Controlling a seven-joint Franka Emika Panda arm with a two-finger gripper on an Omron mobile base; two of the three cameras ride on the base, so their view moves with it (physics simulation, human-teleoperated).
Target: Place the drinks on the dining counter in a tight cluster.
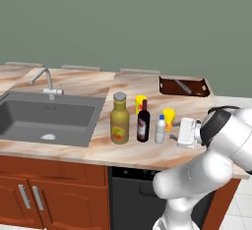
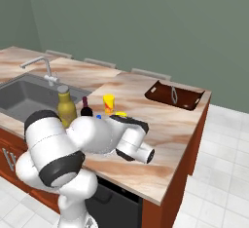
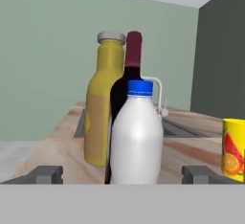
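Ahead of me runs the dining counter (image 1: pixel 147 155), beige-and-brown marbled stone over red-brown cabinet fronts, with a dark grey sink (image 1: pixel 47 116) and silver tap (image 1: pixel 45 80) set in at its left. A grey-green wall stands behind it, and white floor tiles show at the right. A dark brown tray (image 1: pixel 184 86) rests at the far right corner. Three drinks stand upright in a close row near the front edge: the fat olive-yellow bottle (image 1: pixel 119 119) with grey cap, the dark wine bottle (image 1: pixel 143 122) with maroon neck, and the small white bottle (image 1: pixel 160 129) with blue cap. Two yellow cups (image 1: pixel 169 118) stand just behind them. My gripper (image 3: pixel 122 174) is spread wide, holding nothing, level with the white bottle, its fingertips (image 3: pixel 47 174) apart on either side.
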